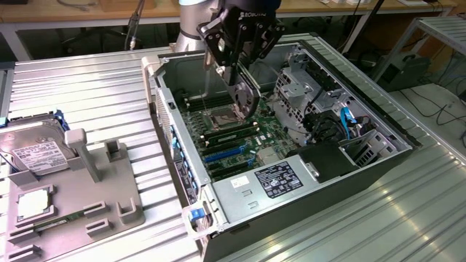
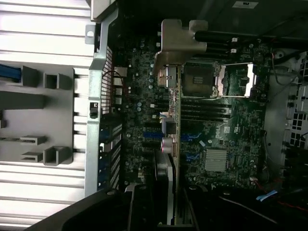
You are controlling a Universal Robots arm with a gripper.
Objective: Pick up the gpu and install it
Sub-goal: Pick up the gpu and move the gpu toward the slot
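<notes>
Gripper jaws are clamped on the gpu, gripping the thin dark card by its upper edge so that it hangs edge-down inside the open computer case.

The pick-up is done. The card is off the table and hangs over the motherboard, close above the far part of the board near the processor socket. Seating appears to be left undone. The card looks clear of the board, and the blue expansion slots lie nearer the camera, with nothing in them.

In the wrist view the card shows edge-on as a narrow strip running away from the gripper, with its silver bracket at the far end.

The arm comes in from the far side of the scene and the wrist points straight down into the case — the card is roughly upright, leaning a little.

On the exterior view's left a hard drive stands on a grey holder, well apart from the case.
</notes>
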